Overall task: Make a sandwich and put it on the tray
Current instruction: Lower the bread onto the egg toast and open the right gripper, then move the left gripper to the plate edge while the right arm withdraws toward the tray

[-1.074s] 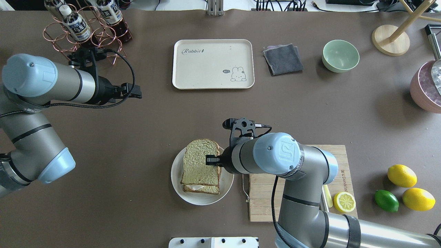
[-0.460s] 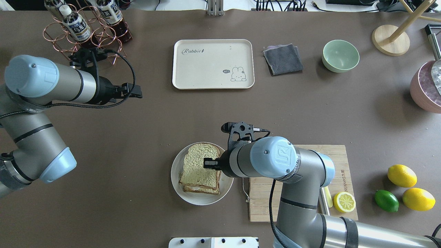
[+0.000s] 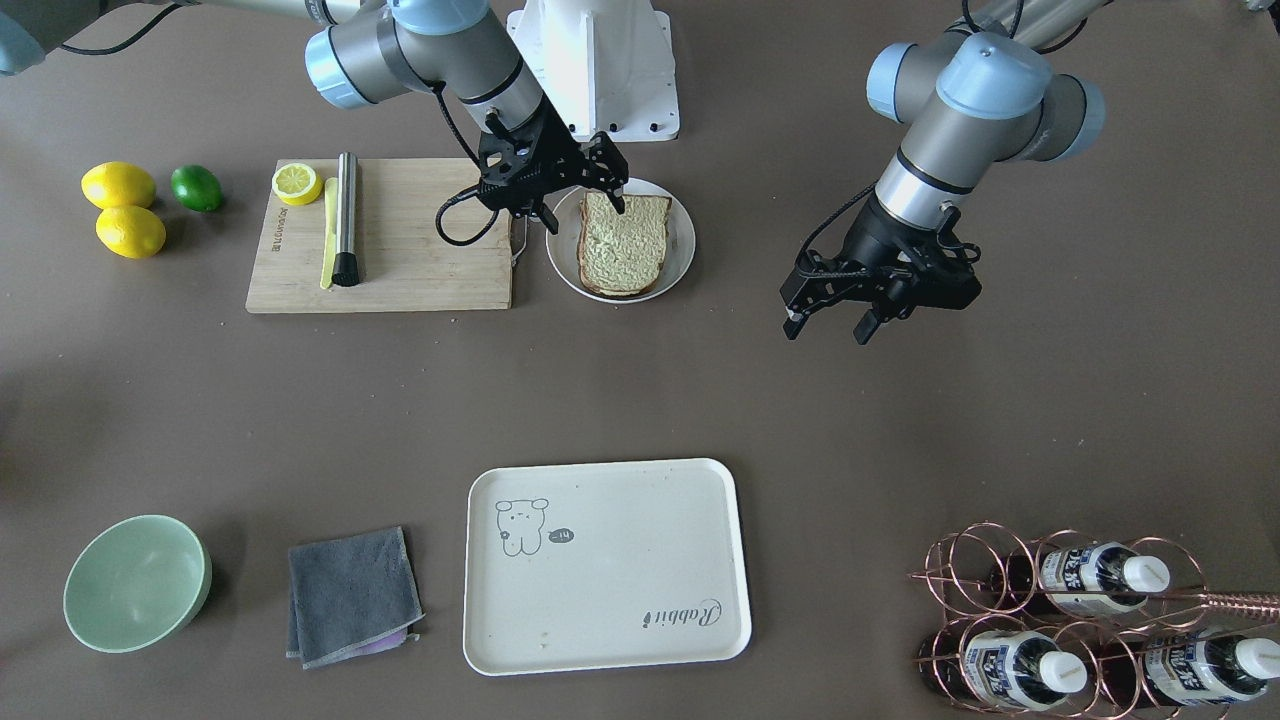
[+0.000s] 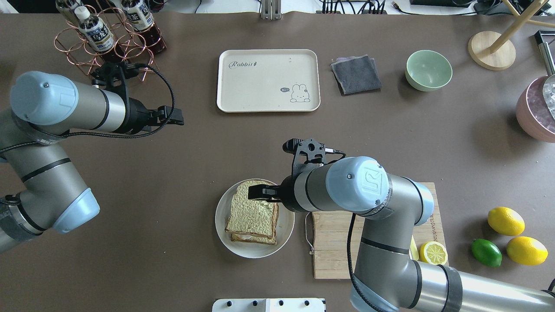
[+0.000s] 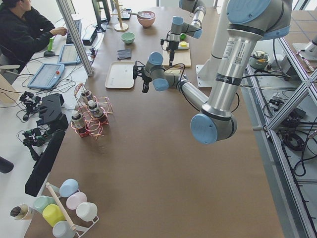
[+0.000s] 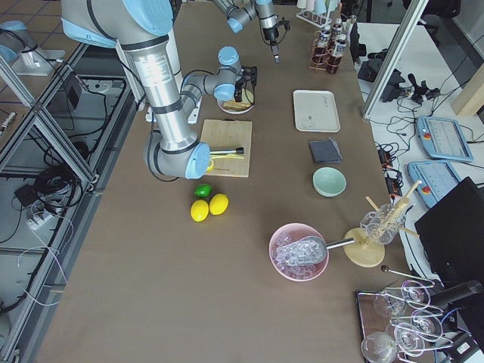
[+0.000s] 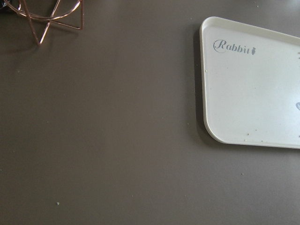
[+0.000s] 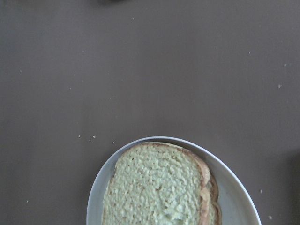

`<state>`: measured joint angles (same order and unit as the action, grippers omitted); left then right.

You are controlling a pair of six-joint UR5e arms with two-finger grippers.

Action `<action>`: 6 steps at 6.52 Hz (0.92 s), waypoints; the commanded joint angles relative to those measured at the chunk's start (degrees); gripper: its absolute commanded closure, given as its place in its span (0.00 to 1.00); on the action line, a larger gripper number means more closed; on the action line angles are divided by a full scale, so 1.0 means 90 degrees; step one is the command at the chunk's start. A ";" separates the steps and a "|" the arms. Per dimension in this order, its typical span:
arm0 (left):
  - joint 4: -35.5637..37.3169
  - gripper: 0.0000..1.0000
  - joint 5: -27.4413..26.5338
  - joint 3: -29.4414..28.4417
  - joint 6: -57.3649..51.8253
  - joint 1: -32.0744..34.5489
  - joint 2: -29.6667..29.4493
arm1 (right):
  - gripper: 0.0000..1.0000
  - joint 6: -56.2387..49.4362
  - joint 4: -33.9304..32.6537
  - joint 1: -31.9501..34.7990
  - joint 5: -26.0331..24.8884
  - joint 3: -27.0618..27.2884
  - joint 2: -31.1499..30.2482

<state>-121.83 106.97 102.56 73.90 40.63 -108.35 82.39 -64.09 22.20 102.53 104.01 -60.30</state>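
Right gripper (image 4: 254, 193) of mine hangs over the far right corner of the sandwich (image 4: 252, 214). The sandwich lies stacked on the round white plate (image 4: 222, 236) at the near middle of the table, just left of the wooden cutting board (image 4: 329, 247). The tray (image 4: 260, 86) sits at the far middle, well apart from the plate, with nothing on it.

I judge the sandwich light and soft. The crumb will dent under a hard squeeze, and the egg in the middle is probably slick enough to let the slices slide apart. The layers are only resting on each other. So I would take hold at the right crust, one finger above and one below, clamping all the layers together, and close gently.

My right jaws are almost fully open and carry nothing. In the front view one fingertip (image 3: 620, 203) sits at the top slice's crust, but I cannot tell whether it touches or hovers just over it. My left gripper (image 3: 826, 327) is also spread and empty, over bare table on the left, near the copper bottle rack (image 4: 104, 41).
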 commanded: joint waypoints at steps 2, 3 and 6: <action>-0.0360 0.04 -0.0460 0.0050 0.0479 -0.0791 -0.0002 | 0.00 -0.0063 -0.0008 0.1387 0.1542 0.0231 -0.0291; -0.0360 0.12 -0.0663 0.0156 0.0500 -0.1064 0.0017 | 0.00 -0.0092 0.0002 0.1729 0.1799 0.0221 -0.0350; -0.0505 0.27 -0.1618 0.0128 0.0519 -0.2283 0.0047 | 0.00 -0.0102 -0.0018 0.2240 0.1958 0.0192 -0.0390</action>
<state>-125.79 96.02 103.88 78.50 24.33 -108.09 81.49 -64.22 41.12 119.99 105.88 -63.72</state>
